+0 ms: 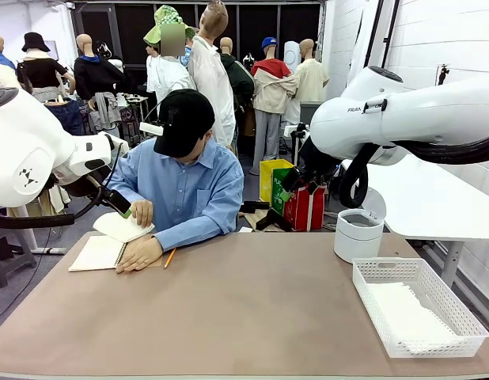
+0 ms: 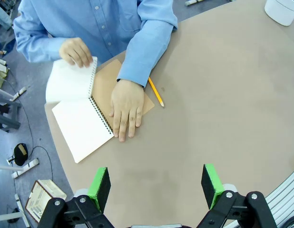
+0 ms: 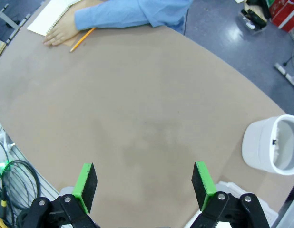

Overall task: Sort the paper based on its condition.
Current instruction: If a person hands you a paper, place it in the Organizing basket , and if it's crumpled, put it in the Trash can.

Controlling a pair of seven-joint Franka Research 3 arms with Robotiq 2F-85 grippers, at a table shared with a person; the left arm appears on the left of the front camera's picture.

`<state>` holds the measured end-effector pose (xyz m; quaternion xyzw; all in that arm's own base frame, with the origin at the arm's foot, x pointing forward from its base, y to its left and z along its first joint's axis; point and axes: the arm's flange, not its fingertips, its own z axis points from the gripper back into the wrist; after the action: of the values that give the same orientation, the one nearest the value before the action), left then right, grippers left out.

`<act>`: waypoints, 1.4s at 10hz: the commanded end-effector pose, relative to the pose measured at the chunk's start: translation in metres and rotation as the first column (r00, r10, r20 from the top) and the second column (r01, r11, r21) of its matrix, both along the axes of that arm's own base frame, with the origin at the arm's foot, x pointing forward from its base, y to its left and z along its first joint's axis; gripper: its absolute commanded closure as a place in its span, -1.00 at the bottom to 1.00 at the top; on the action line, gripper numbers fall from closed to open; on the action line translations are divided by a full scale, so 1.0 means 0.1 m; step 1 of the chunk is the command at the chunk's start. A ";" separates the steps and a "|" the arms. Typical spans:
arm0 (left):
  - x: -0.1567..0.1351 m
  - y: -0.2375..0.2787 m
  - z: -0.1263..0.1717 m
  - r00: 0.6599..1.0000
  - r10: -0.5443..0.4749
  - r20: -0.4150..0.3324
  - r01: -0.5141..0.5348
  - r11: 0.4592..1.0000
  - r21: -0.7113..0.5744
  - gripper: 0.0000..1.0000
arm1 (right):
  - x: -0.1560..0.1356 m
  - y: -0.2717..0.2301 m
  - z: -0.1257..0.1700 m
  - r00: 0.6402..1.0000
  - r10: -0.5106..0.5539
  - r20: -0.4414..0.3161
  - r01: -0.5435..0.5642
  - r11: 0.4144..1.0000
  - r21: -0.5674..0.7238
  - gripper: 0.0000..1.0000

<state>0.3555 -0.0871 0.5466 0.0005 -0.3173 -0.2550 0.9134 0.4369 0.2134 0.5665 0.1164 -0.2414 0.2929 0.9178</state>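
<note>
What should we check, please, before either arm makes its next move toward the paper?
1. Left tool open and empty: ok, green pads wide apart above bare table.
2. Right tool open and empty: ok.
3. A loose sheet ready to pick: not ok; the person's hand is holding a page torn off the spiral notebook.
4. Person's hands out of the pick area: not ok; the other hand presses flat on the notebook.
5. Lattice basket reachable and upright: ok, with white paper lying inside.
6. White bin open: ok; contents cannot tell.
</note>
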 end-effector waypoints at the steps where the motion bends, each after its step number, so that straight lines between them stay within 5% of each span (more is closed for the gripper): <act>1: 0.00 0.01 0.01 1.000 0.002 0.000 -0.002 1.000 -0.002 -1.00 | 0.02 -0.01 0.01 1.000 -0.004 -0.003 0.004 1.000 0.001 -1.00; 14: 0.00 0.01 0.01 1.000 0.002 0.000 -0.002 1.000 -0.002 -1.00 | 0.02 -0.01 0.01 1.000 -0.004 -0.003 0.004 1.000 0.001 -1.00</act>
<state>0.3555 -0.0871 0.5466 0.0005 -0.3173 -0.2550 0.9134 0.4369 0.2134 0.5665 0.1165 -0.2414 0.2929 0.9178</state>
